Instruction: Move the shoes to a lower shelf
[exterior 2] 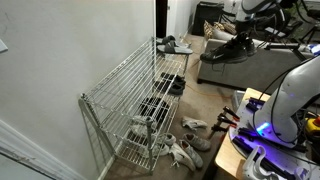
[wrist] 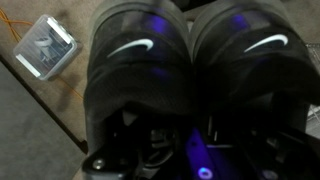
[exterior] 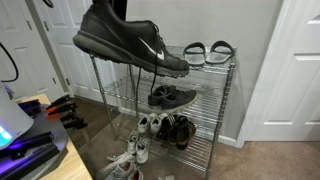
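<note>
both shoes (wrist: 135, 60) are pinched together in the gripper (wrist: 158, 150), which sits at 6 o'clock in the wrist view, its fingers lost in the dark; the heels point to 12 o'clock. in an exterior view the shoes (exterior: 125, 40) hang in the air, with the lower shelf (exterior: 205, 101) at about 4 o'clock, carrying another dark pair (exterior: 170, 96). i judge them light and soft-sided with stiffer soles. the heel collars pressed together look the surest hold, though the toes may sag.

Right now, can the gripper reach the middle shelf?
Probably yes: the rack is open-fronted, and the middle shelf is bare beside a dark pair; the gripper carries the black shoes.
</note>
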Motion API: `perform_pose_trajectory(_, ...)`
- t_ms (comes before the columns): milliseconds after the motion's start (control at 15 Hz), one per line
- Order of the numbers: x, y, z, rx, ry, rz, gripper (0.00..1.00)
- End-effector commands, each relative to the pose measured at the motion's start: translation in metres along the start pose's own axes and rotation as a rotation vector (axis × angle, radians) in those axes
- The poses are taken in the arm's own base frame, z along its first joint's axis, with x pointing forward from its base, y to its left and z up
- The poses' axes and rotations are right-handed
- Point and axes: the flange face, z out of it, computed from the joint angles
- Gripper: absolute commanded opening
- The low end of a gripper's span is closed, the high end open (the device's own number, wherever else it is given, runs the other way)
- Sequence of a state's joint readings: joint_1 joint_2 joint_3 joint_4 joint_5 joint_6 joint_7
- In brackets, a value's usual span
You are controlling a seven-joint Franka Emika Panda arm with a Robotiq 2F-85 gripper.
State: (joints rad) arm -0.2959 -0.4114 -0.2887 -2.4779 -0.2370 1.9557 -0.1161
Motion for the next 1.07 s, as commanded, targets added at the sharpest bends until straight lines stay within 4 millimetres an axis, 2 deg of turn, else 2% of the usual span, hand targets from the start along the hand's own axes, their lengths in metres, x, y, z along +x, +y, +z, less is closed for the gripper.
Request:
perform_pose_trajectory(0,-0.021,0.009,-0.006,-0.026,-0.024,-0.009,0.04)
perform_pose_trajectory(133,-0.015,0.001,0.007,-0.033,-0.066,-0.013,0.04)
perform_pose_trajectory(467,0.027,-0.033,0.058,-0.061,-0.062,-0.003,0.04)
perform_pose_trajectory(533,0.008,-0.023,0.049,-0.034,-0.082,-0.018,0.04)
perform_pose_trajectory(600,0.014,-0.028,0.059,-0.040,-0.090,-0.024,0.17)
perform_pose_trajectory(733,0.016,-0.028,0.068,-0.041,-0.112,-0.026,0.17)
perform_pose_trajectory(1000,0.014,-0.025,0.064,-0.038,-0.104,-0.019,0.17)
